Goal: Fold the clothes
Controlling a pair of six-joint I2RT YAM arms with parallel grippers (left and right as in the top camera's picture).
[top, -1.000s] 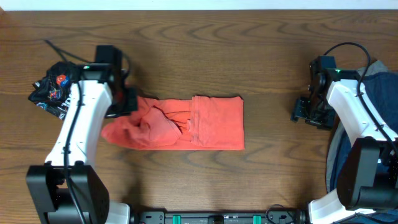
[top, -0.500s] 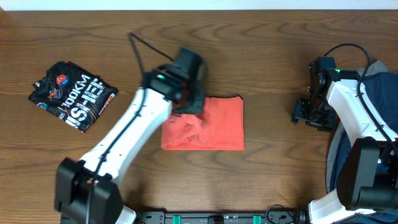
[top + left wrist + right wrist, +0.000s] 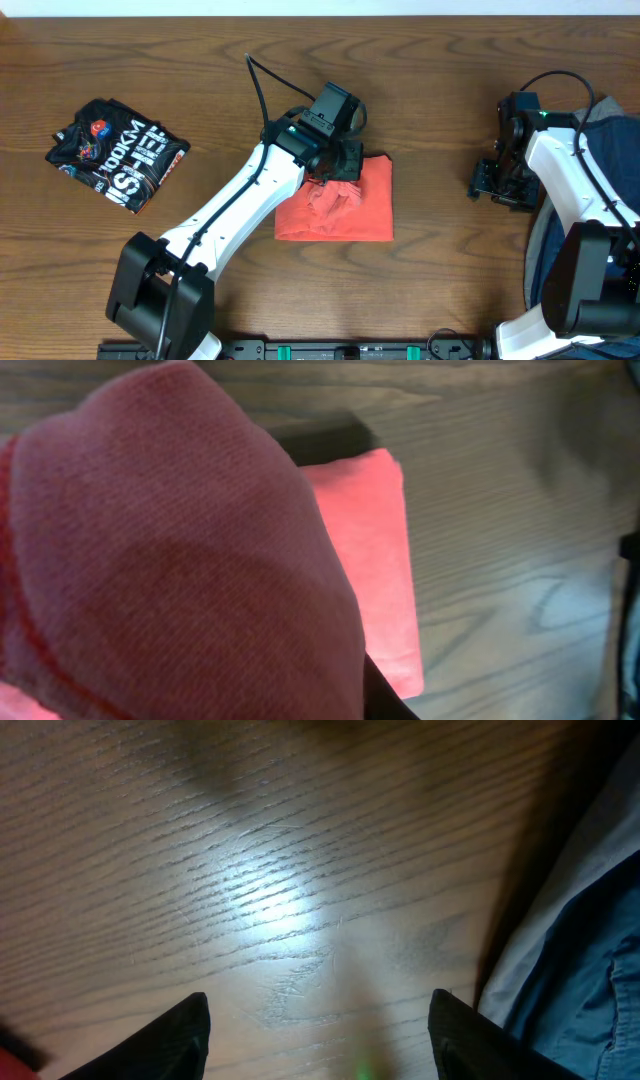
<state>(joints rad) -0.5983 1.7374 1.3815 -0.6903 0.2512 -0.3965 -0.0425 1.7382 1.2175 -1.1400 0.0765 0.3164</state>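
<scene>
The coral-red T-shirt [image 3: 350, 205] lies folded in the middle of the table. My left gripper [image 3: 335, 165] is over its upper left part and shut on a layer of the red cloth, carried across to the right. In the left wrist view the held cloth [image 3: 170, 560] fills most of the frame, with the flat part of the shirt [image 3: 375, 560] beneath. My right gripper [image 3: 497, 180] is open and empty over bare wood at the right, its fingers [image 3: 320, 1040] wide apart. Navy and grey clothes [image 3: 610, 150] lie in a heap at the right edge.
A folded black printed T-shirt [image 3: 115, 155] lies at the far left. The heap's grey and blue cloth [image 3: 590, 940] shows to the right of my right gripper in the right wrist view. A black cable loops above the left arm.
My left gripper has swept from the shirt's left end to the right, carrying the left part over. The shirt is now about half as wide. The right arm has not moved.
</scene>
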